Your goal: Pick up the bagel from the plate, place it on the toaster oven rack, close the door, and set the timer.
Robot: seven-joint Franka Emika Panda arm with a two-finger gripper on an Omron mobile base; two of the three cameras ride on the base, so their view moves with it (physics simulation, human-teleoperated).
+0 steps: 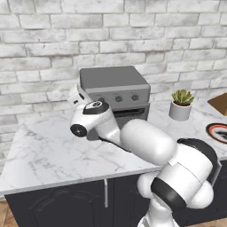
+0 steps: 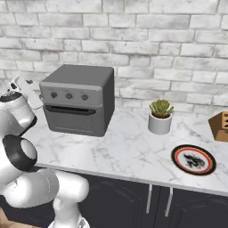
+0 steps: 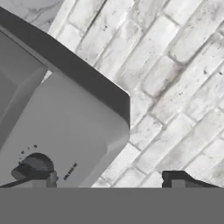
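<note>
Here, a grey toaster oven [image 2: 78,99] sits on a white marble counter [image 2: 129,149] against a pale brick wall [image 2: 169,49]. Its door [image 2: 75,120], a dark grey panel with a darker window and a bar handle along its top edge, stands upright and shut across the front. Above the door runs a row of three round knobs [image 2: 69,95].

The white robot arm reaches up to the oven's front at the end away from the plant. In the hand view the gripper [image 3: 105,179] is spread wide, its two dark finger tips [image 3: 175,177] well apart and pinching nothing. One tip lies right against a dark knob on the oven's grey face, though whether it touches cannot be told; the other stands clear in front of the brick wall. From the left base view the hand [image 1: 77,99] sits just beside the oven's control panel, with the wrist covering part of the door.

The plate [image 2: 193,159], round and white-centred with a black-and-red rim, rests on the counter well apart from the oven, towards the far right. No bagel lies on it, and with the door shut the oven's inside is hidden.

Between oven and plate stands a small green plant in a white pot [image 2: 160,116]. A brown wooden block [image 2: 220,125] sits near the right edge, just behind the plate.
</note>
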